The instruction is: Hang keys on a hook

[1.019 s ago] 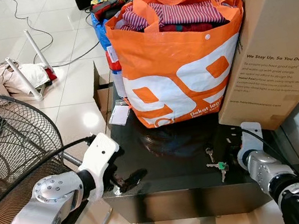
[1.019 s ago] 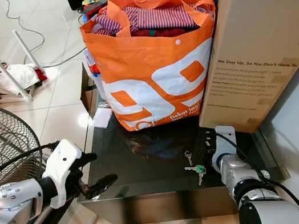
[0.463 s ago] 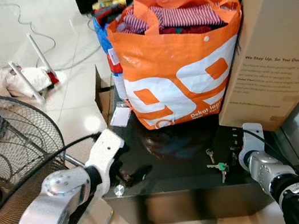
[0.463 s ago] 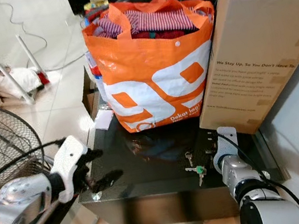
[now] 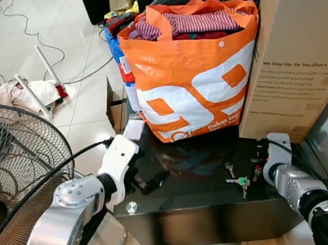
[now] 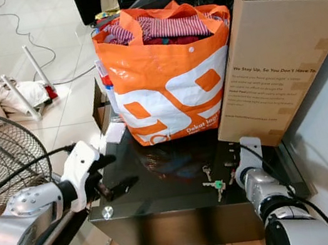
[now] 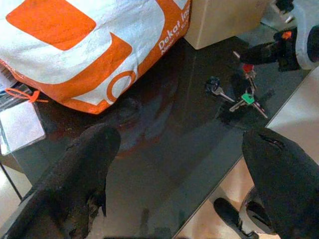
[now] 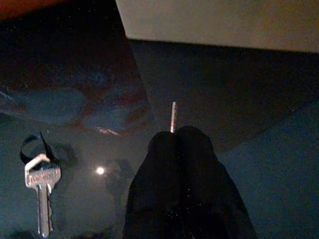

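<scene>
The left arm [image 5: 61, 226] is built of silver metal shells with round screw heads at the joint. A white wrist housing [image 5: 119, 162] is fitted ahead of it, and a black cable [image 5: 47, 180] is routed along it. The right arm [image 5: 303, 190] is silver with ribbed black rings. Matte black fingers [image 7: 82, 181] are fitted.

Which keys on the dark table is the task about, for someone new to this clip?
Find the orange bag on the black glass table. In front of it, toward the brown box, lies a bunch of keys beside the right tool. Its green key head distinguishes it from the lone silver key nearby.
</scene>
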`<state>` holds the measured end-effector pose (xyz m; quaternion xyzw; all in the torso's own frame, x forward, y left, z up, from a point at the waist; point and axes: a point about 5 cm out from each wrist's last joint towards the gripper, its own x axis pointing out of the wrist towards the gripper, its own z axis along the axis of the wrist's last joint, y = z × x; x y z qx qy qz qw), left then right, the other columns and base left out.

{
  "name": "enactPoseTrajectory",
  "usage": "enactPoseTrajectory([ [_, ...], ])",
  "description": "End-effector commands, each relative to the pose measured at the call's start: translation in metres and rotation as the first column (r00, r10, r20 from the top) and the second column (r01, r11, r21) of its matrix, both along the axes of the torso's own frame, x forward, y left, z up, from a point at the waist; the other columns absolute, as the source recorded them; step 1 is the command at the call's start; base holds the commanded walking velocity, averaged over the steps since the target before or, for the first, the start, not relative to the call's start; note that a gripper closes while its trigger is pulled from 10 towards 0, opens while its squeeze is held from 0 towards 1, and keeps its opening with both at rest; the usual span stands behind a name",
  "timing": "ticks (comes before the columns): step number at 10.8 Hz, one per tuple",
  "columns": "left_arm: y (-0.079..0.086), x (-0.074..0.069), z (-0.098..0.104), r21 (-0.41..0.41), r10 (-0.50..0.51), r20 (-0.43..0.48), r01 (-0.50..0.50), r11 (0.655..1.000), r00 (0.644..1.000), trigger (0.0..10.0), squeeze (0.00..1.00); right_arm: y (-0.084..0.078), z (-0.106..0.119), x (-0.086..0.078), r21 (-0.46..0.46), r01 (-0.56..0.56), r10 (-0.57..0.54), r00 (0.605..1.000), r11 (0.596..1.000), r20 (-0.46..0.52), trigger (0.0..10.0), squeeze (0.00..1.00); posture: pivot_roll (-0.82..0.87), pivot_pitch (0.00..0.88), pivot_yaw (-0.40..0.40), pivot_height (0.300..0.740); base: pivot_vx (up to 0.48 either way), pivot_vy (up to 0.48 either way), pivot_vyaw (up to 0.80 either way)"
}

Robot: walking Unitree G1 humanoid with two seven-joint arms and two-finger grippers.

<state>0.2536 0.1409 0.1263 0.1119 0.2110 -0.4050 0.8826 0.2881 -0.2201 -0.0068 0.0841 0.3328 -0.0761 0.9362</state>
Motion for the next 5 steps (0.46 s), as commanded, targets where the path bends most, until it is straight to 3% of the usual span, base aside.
enactPoseTrajectory([
  [1, -0.0030, 0.0024, -0.0010, 0.013, -0.013, 0.007, 0.013, 1.000, 1.000, 10.0, 0.00, -0.0034, 0.0047, 0.0027, 0.024, 0.008, -0.009, 0.999, 1.000, 0.042, 0.0, 0.00, 0.00, 0.000, 0.053, 0.740, 0.000, 0.000, 0.00],
  [4, -0.0056, 0.0068, -0.0018, 0.011, -0.021, 0.010, 0.021, 1.000, 1.000, 10.0, 0.00, 0.0019, 0.0061, 0.0047, 0.045, -0.036, 0.034, 0.998, 0.998, 0.061, 0.0, 0.00, -0.01, 0.000, 0.055, 0.740, 0.000, 0.000, 0.00],
  [5, -0.0053, 0.0064, -0.0035, 0.017, -0.028, 0.007, 0.028, 0.999, 1.000, 10.0, 0.00, 0.0010, 0.0030, 0.0016, 0.034, -0.030, 0.029, 0.999, 0.999, 0.040, 2.1, 0.00, 0.00, 0.000, 0.051, 0.740, 0.000, 0.000, 0.00],
])
